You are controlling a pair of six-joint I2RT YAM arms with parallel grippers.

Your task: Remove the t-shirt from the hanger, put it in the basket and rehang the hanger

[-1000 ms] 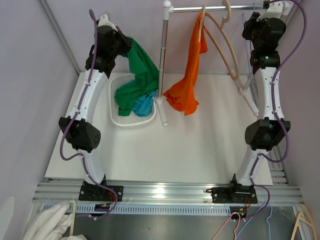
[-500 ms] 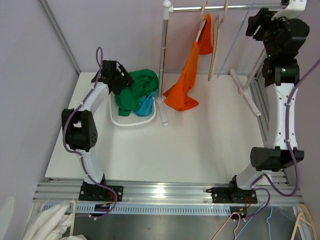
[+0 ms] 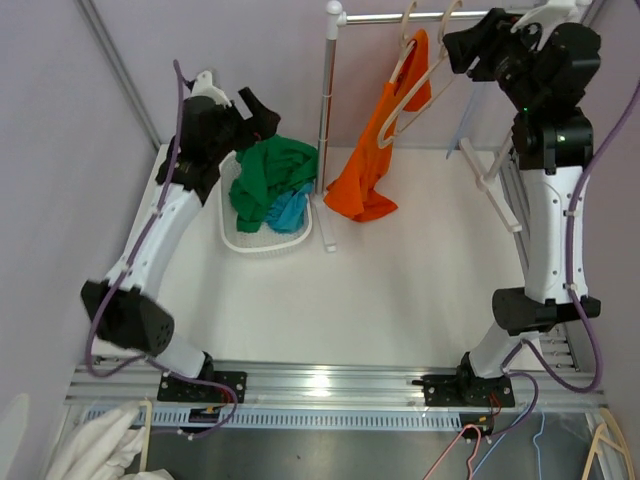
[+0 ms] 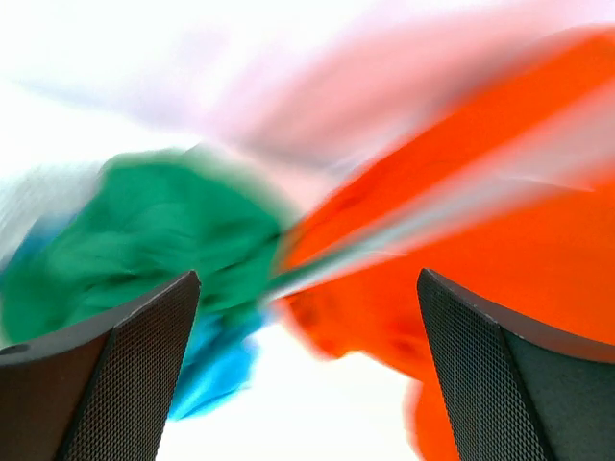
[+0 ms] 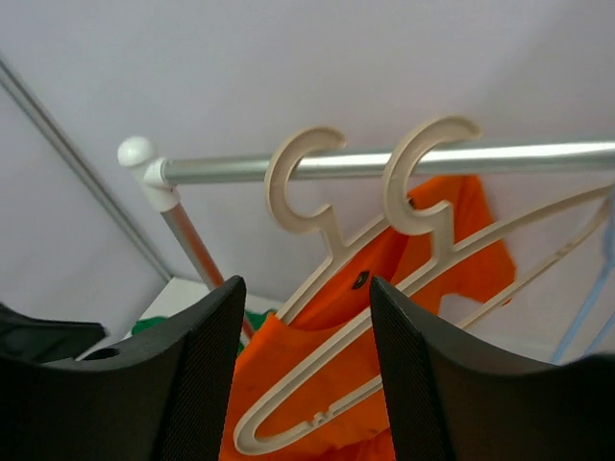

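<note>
An orange t-shirt hangs from a beige hanger on the rail and droops to the table. In the right wrist view two beige hangers hook on the rail. The left one runs into the orange t-shirt. The right one is bare and lies in front of the cloth. My right gripper is open just short of both, up by the rail. My left gripper is open above the basket, nothing between its fingers. Its view is blurred.
A white basket at the back left holds a green t-shirt and blue cloth. The rack's upright pole stands between basket and orange shirt. A thin blue hanger hangs further right on the rail.
My left gripper has opened and let the green t-shirt drop into the basket, then lifted away. My right gripper has swung left along the rail to the beige hangers.
</note>
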